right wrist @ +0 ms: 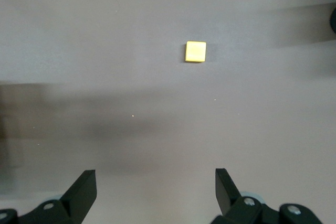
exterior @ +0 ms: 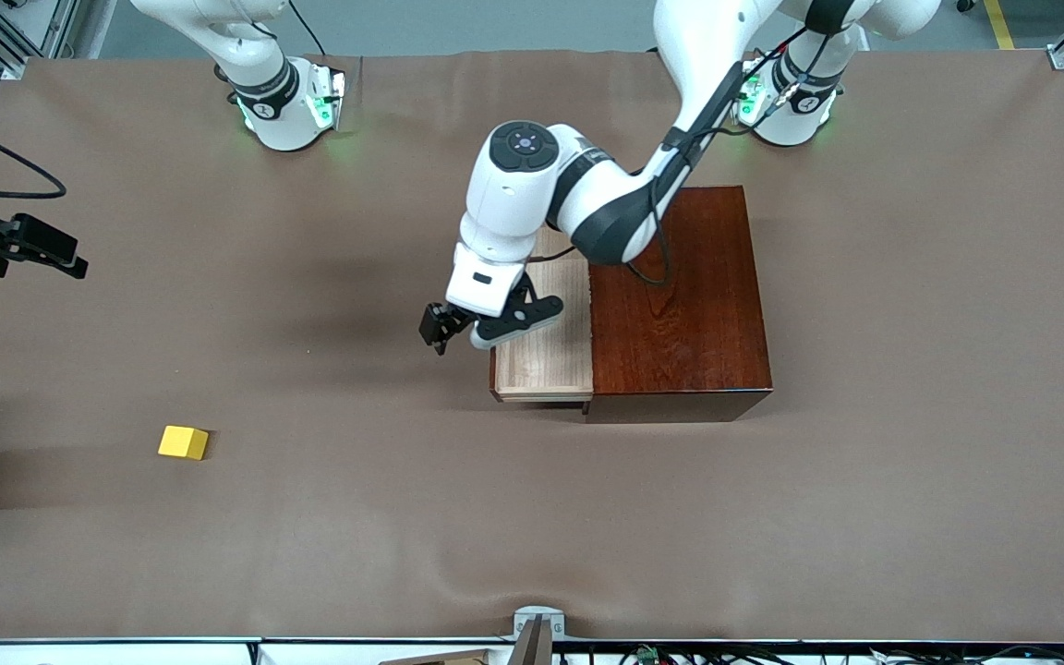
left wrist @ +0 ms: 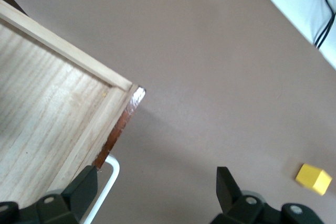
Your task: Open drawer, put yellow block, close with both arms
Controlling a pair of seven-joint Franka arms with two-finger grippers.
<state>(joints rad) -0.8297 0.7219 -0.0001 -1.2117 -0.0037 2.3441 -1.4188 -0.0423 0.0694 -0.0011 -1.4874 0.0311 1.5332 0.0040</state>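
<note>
The drawer [exterior: 541, 360] stands pulled out of the dark red-brown box [exterior: 680, 305] toward the right arm's end, its pale tray [left wrist: 47, 108] bare. My left gripper [exterior: 481, 323] hangs open at the drawer's front. The white handle [left wrist: 109, 179] lies between its fingers, close to one finger [left wrist: 84, 184], and is not gripped. The yellow block [exterior: 184, 442] rests on the table, nearer the front camera and toward the right arm's end, also seen as the block [left wrist: 313, 178]. My right gripper [right wrist: 156, 184] is open and high over bare table, with the block [right wrist: 196, 52] below and ahead of it.
A brown cover [exterior: 772, 517] spreads over the whole table. A metal bracket [exterior: 537, 633] sits at the edge nearest the front camera, with cables along that edge. The right arm's black hand [exterior: 33, 247] shows at the table's end.
</note>
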